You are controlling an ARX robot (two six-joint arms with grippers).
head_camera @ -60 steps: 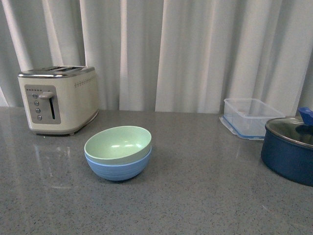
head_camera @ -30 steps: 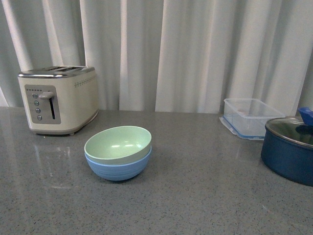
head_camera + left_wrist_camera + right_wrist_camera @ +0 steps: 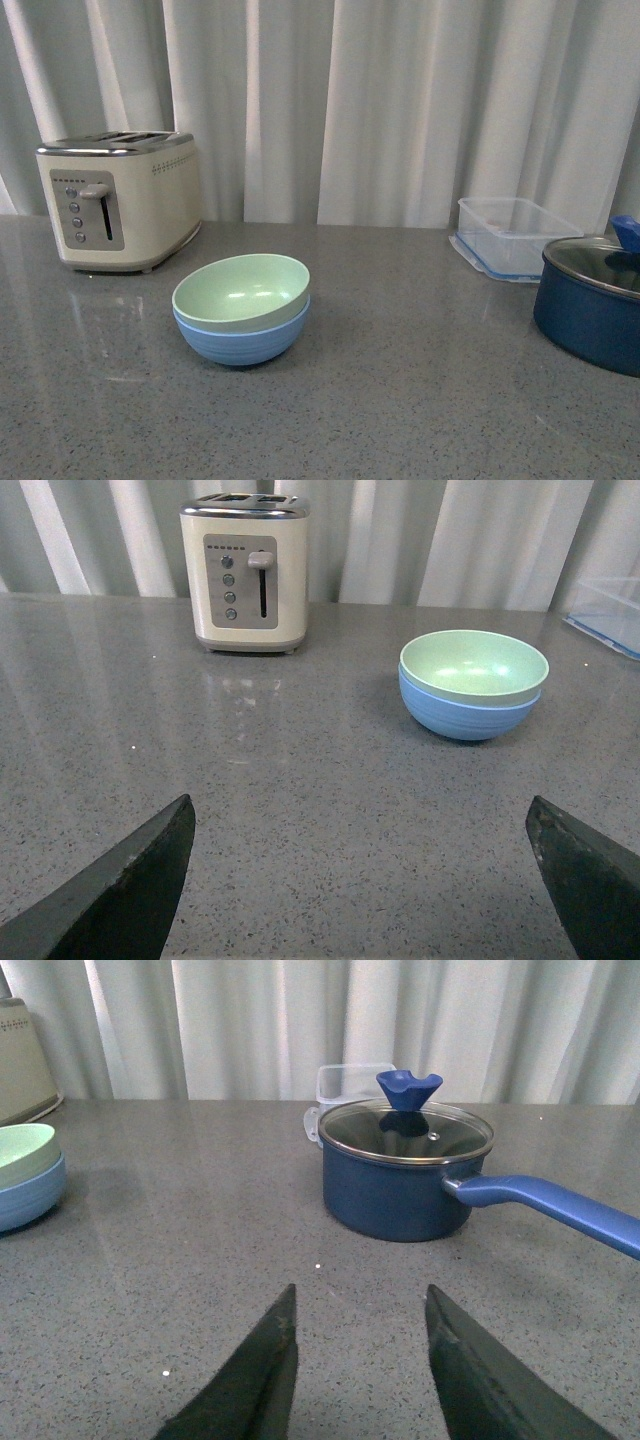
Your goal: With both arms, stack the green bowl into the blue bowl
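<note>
The pale green bowl point(image 3: 240, 292) sits nested inside the light blue bowl point(image 3: 243, 342) on the grey counter, left of centre in the front view. Neither arm shows in the front view. In the left wrist view the stacked green bowl point(image 3: 473, 666) and blue bowl point(image 3: 465, 715) stand well beyond my left gripper point(image 3: 360, 815), which is open wide and empty over bare counter. In the right wrist view my right gripper point(image 3: 360, 1290) is open and empty, with the green bowl point(image 3: 24, 1152) and blue bowl point(image 3: 30, 1196) far off at the picture's edge.
A cream toaster point(image 3: 118, 200) stands at the back left. A clear plastic container point(image 3: 512, 238) sits at the back right. A dark navy pot with a glass lid point(image 3: 592, 305) stands at the right edge; it is close ahead of the right gripper, its pot handle point(image 3: 560, 1210) sticking out sideways.
The bowls have not moved. The front view has shifted slightly, with the scene sitting a few pixels higher than before.
</note>
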